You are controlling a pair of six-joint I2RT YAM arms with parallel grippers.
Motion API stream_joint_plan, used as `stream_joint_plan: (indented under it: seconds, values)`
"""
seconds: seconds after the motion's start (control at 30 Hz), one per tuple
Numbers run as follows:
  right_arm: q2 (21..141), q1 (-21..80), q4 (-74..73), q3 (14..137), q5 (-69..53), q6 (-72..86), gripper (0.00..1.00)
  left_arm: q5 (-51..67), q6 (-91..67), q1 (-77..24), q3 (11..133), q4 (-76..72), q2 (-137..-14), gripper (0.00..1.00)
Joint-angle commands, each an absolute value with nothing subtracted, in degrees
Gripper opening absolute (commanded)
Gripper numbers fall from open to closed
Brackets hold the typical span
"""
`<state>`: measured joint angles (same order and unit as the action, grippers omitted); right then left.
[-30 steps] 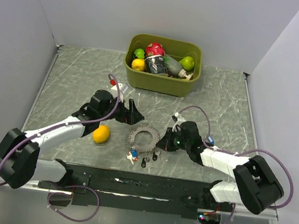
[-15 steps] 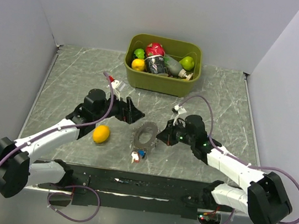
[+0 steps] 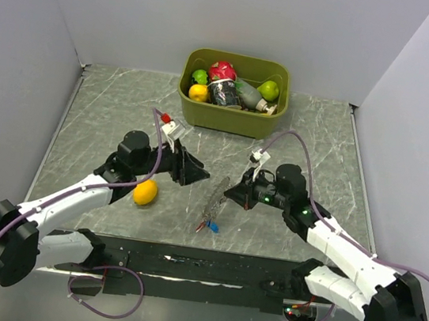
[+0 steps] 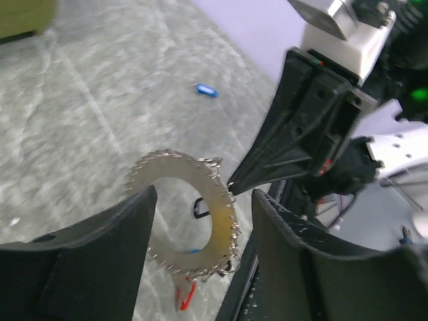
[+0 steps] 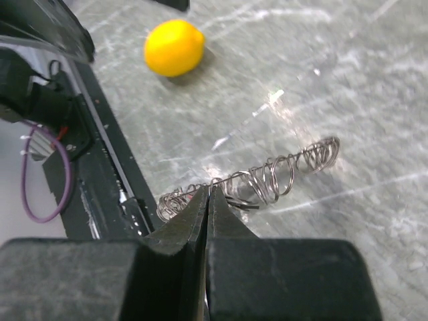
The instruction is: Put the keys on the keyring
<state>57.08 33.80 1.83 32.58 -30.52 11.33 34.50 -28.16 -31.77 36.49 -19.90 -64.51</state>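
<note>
The keyring [image 3: 216,197] is a flat grey ring with a rim of coiled wire, and it stands tilted on edge above the table. My right gripper [image 3: 229,195] is shut on its rim, and its wrist view shows the pinch [image 5: 208,192] on the keyring [image 5: 267,178] and its small wire loops. Red and blue keys [image 3: 207,226] lie under its lower end. In the left wrist view the keyring [image 4: 221,224] faces me with a red key [image 4: 182,298] hanging below it. My left gripper [image 3: 197,173] is open just left of the ring, jaws apart and not touching it.
A yellow lemon [image 3: 145,192] lies left of the ring, beside my left arm. At the back, an olive bin [image 3: 195,107] holds fruit and a can. A small blue piece [image 4: 206,89] lies on the table beyond the ring. Grey walls close in both sides.
The right gripper has lifted the keyring from lying flat until it stands on edge. The keys trail below it. My left gripper has moved right toward the ring and narrowed somewhat.
</note>
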Motion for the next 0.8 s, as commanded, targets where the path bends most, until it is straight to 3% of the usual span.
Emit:
stream_joint_plan:
  seconds: [0.0, 0.37, 0.57, 0.77]
  values:
    - [52.6, 33.6, 6.0, 35.5, -34.4, 9.5, 0.0, 41.0, -27.7, -33.1, 37.0, -25.2, -62.5, 0.6]
    - [43.9, 33.5, 11.3, 33.3, -41.1, 7.4, 0.0, 46.8, -27.3, -35.5, 37.6, -28.4, -63.7, 0.56]
    - [44.0, 33.5, 10.5, 35.7, -46.3, 6.7, 0.0, 46.6, -27.2, -38.0, 39.0, -28.7, -64.3, 0.49]
    - [44.4, 33.6, 8.9, 37.0, -48.2, 6.2, 0.0, 46.8, -29.4, -38.4, 38.9, -31.4, -64.0, 0.49]
